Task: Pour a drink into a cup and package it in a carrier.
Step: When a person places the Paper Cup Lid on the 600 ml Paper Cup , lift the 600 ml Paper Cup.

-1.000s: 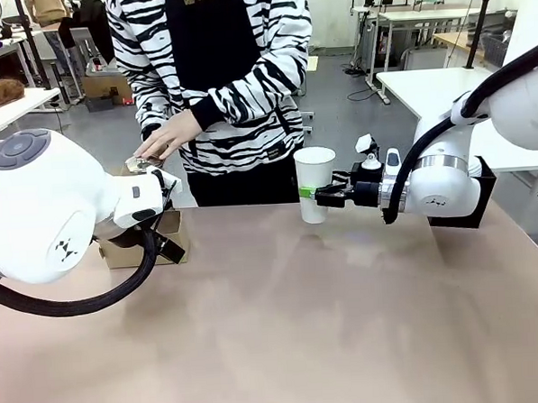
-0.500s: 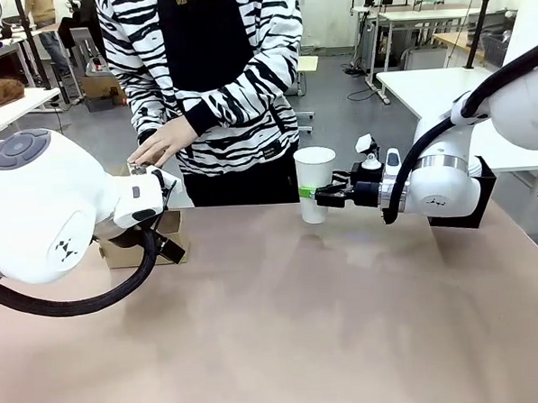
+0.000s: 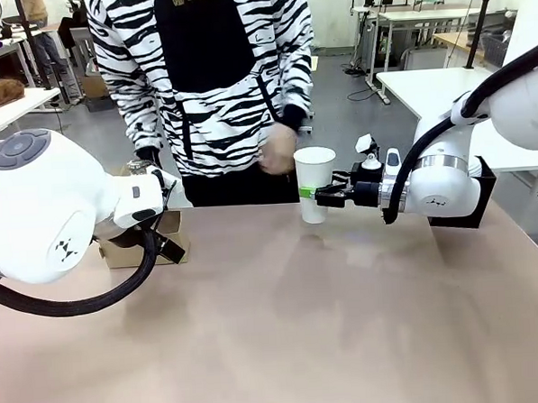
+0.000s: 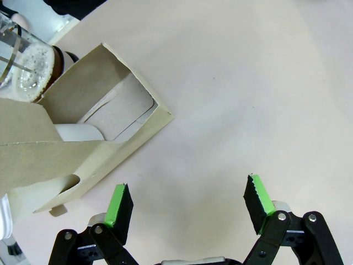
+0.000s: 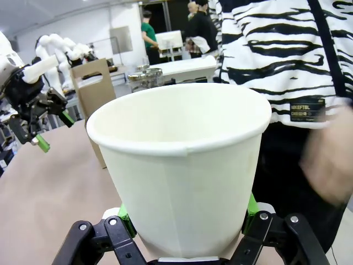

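Gripping the white paper cup (image 3: 315, 176) upright, mouth up, the right gripper (image 3: 317, 197) has its jaws clamped on the cup's lower wall, well to the right of the low brown cardboard carrier (image 4: 88, 105). The left gripper (image 4: 187, 201) hovers just beside that carrier, jaws spread wide and empty. The clear glass carafe of dark drink (image 4: 25, 69) stands on the carrier's far side, nearer this arm.

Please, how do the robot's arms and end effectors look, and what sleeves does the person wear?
The left arm and right arm are white and rounded, each with a thick black cable. The left end effector and right end effector are black with green pads. The person's sleeves are black-and-white zebra striped.
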`<action>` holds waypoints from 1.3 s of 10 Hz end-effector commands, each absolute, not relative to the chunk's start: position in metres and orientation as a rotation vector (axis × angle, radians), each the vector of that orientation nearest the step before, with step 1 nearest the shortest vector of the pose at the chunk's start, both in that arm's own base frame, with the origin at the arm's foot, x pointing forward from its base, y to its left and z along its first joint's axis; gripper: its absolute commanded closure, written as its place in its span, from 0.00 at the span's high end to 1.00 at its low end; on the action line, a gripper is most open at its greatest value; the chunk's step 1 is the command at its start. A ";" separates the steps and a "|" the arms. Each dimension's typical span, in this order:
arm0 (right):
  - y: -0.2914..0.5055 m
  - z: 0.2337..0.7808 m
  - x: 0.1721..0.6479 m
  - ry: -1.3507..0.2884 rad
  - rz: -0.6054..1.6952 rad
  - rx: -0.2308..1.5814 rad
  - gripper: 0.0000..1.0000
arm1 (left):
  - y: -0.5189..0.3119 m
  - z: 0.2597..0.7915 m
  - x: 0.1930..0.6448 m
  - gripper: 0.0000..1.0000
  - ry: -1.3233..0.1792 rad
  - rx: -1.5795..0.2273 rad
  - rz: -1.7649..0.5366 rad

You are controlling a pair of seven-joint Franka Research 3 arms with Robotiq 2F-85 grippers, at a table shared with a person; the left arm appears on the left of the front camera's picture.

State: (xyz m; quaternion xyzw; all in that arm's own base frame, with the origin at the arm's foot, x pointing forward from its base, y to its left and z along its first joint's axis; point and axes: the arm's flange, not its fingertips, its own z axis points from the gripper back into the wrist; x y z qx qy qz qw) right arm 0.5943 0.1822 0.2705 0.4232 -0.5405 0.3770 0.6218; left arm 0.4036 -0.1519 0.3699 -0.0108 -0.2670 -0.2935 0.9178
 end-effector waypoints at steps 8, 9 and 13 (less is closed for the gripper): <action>0.184 0.273 0.594 -1.224 0.863 0.967 0.81 | -0.152 0.370 0.403 1.00 -0.550 -0.025 -0.604; 0.184 0.273 0.594 -1.224 0.863 0.967 0.81 | -0.152 0.370 0.403 1.00 -0.550 -0.025 -0.604; 0.184 0.273 0.594 -1.224 0.863 0.967 0.81 | -0.152 0.370 0.403 1.00 -0.550 -0.025 -0.604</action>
